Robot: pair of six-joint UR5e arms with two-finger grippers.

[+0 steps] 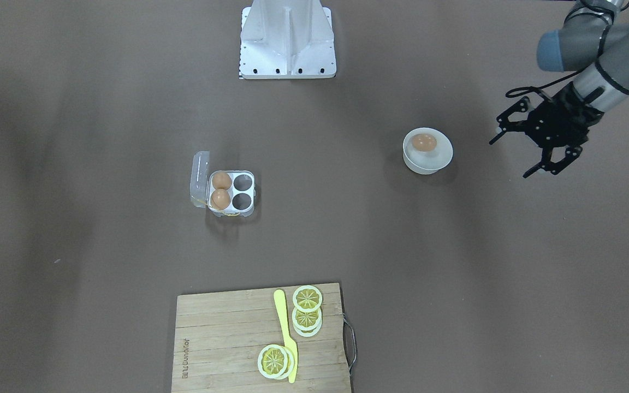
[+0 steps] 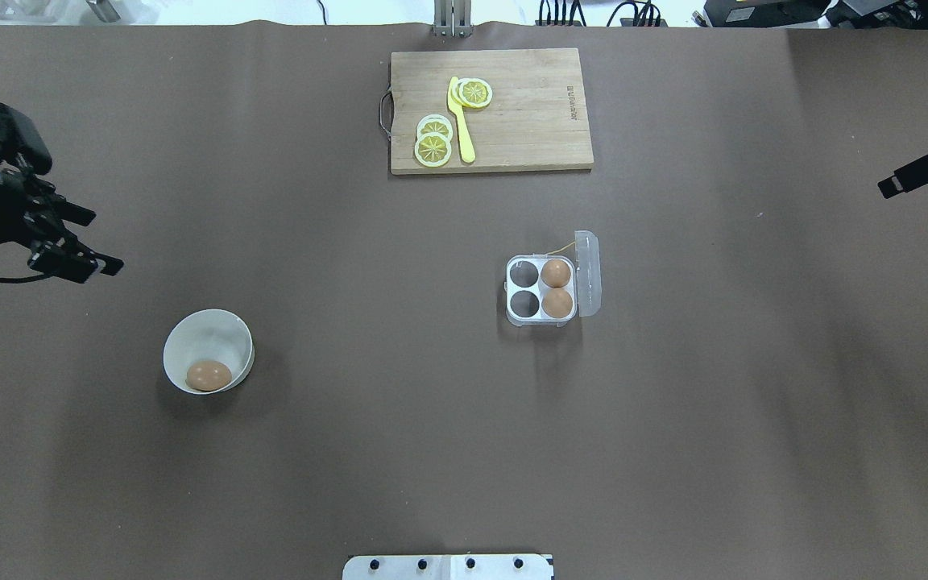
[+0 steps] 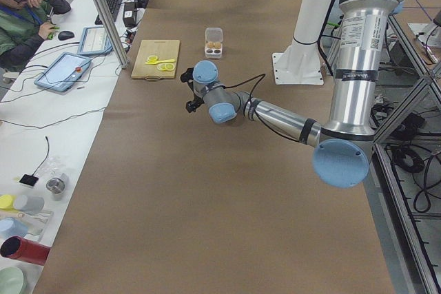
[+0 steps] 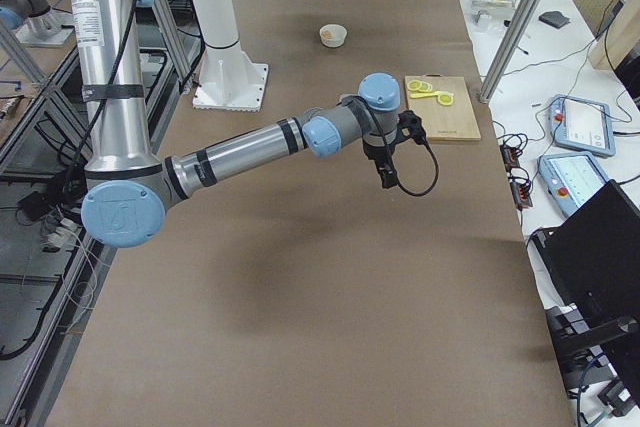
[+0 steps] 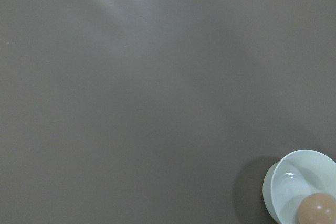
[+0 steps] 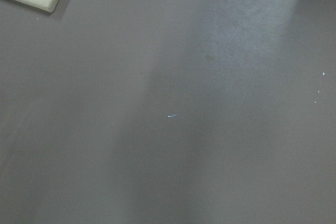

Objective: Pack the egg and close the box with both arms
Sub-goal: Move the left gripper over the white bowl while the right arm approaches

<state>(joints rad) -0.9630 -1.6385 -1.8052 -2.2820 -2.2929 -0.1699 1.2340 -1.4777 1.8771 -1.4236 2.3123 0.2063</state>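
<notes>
Currently the egg [image 2: 209,375] lies on its side in the white bowl [image 2: 205,332], long axis along the brown-covered table [image 2: 351,451]. The box [image 2: 540,290] sits well apart, lid open. A desk [image 3: 41,101] flanks the table. Left gripper [image 1: 511,158] is spread and empty; right gripper [image 2: 899,181] is open and empty too.

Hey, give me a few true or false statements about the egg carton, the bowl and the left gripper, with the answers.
The box holds two eggs. True.
The lid is shut. False: it stands open.
An egg lies in the white bowl. True.
The left gripper grips an egg. False: it is open and empty, apart from the bowl.
The lemon slices lie on the bare table. False: they are on the cutting board.
</notes>
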